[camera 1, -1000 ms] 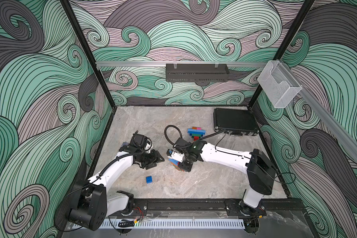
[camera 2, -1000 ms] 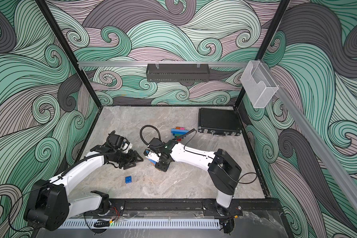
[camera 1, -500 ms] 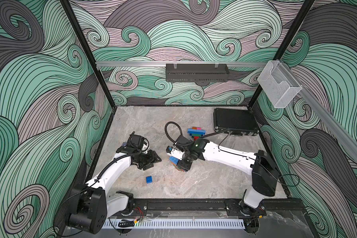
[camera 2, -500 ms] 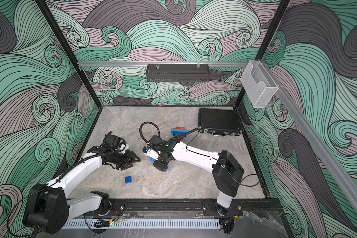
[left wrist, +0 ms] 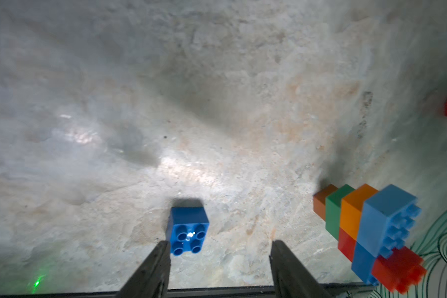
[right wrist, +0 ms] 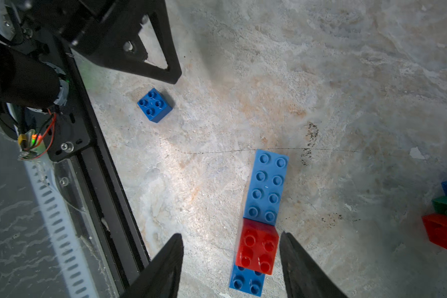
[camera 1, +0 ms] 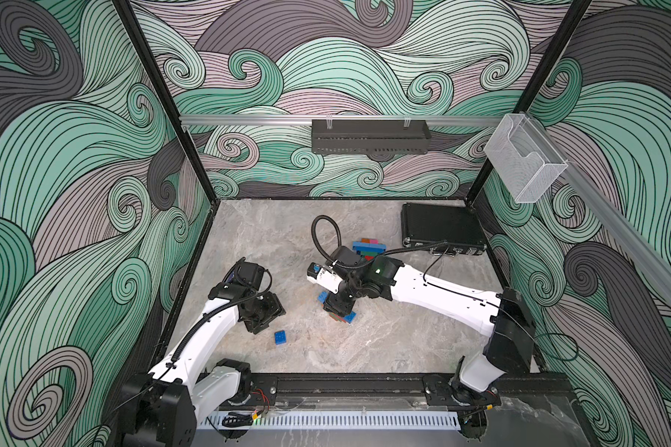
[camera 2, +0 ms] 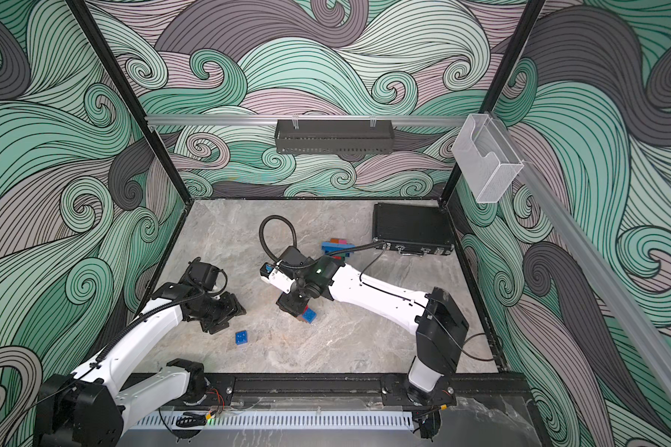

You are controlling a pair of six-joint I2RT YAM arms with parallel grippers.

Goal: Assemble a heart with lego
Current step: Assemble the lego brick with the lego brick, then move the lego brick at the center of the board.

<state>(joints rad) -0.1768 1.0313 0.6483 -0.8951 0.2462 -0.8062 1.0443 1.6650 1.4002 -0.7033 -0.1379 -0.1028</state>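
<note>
The right claw (right wrist: 231, 234) hangs low over a part-built stack of bricks (left wrist: 367, 227) near the middle of the table (camera 1: 384, 340). Its jaws are apart and grip nothing. The red brick (right wrist: 257, 247) on top sits below them. A light blue oblong brick (right wrist: 267, 185) butts against the red one, and a dark blue one (right wrist: 245, 282) shows beneath. The left claw (left wrist: 218, 258) is also open and empty, with a loose dark blue square brick (left wrist: 187, 227) lying studs up just beside one fingertip. More bricks (camera 1: 369, 247) are heaped near the black case (camera 1: 442, 232).
</note>
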